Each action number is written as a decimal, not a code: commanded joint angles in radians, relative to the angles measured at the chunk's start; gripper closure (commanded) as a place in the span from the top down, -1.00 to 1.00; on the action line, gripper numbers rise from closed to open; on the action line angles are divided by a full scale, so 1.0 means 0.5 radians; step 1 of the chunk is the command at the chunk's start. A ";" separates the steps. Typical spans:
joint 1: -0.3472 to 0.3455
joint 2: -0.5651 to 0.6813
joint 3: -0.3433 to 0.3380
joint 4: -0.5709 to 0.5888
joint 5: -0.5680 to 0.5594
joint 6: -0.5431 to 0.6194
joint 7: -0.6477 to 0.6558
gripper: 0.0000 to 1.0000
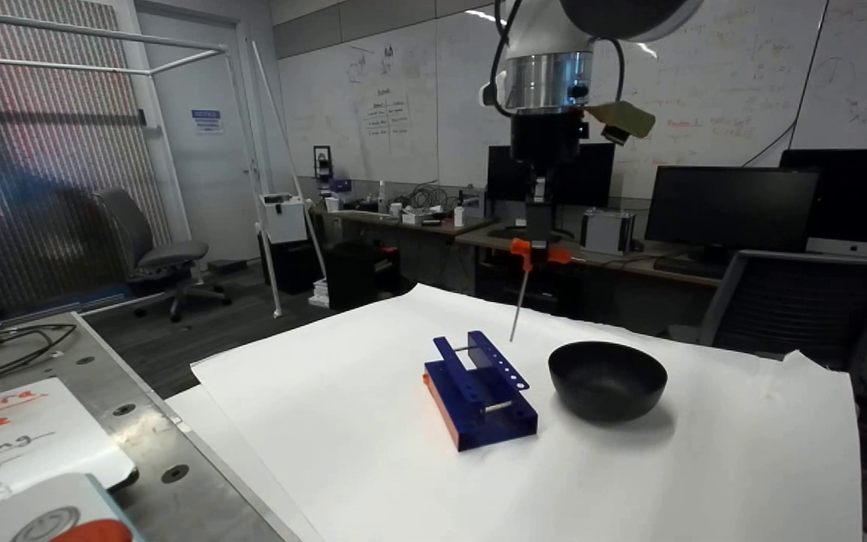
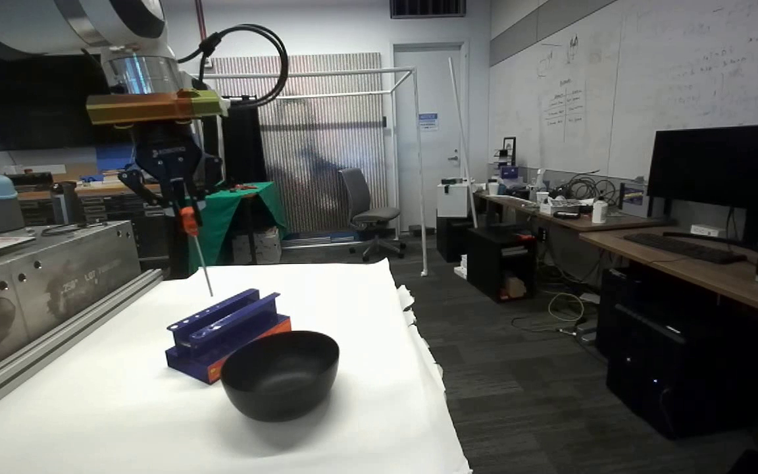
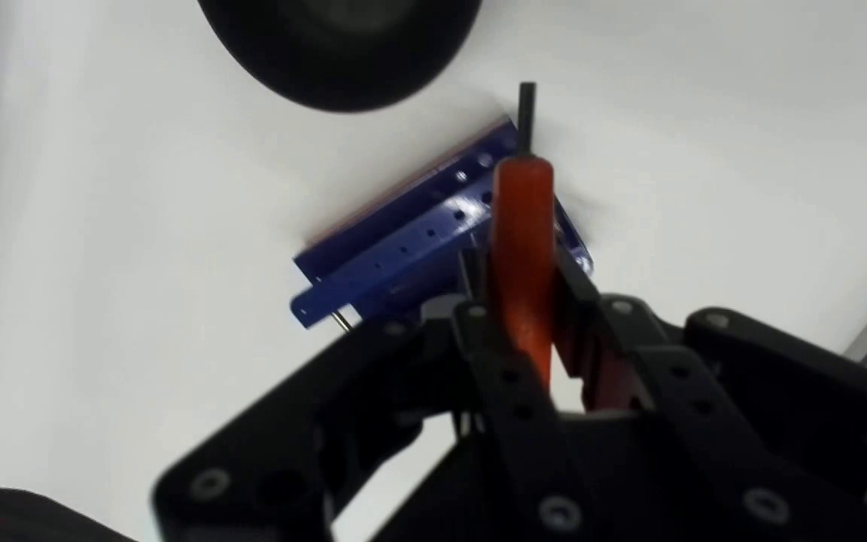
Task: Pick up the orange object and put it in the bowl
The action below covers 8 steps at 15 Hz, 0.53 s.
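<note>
Orng tool (image 3: 524,218) in grpr (image 3: 524,280), outside bowl (image 1: 606,388)

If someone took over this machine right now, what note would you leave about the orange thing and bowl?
Gripper: clamped on the orange-handled tool, held in the air, slanting downward.
Bowl: black, open side up on the white sheet, beside the blue stand.
Done: tool gripped and off the sheet, but not in the bowl.
Left: likely move it over the bowl, lower it, then open the gripper.
</note>
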 commanded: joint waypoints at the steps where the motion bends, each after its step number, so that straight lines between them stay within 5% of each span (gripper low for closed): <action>1: 0.039 -0.150 -0.056 -0.240 -0.275 -0.036 0.363 -0.81; 8: 0.048 -0.055 -0.102 -0.526 -0.686 -0.218 1.115 -0.81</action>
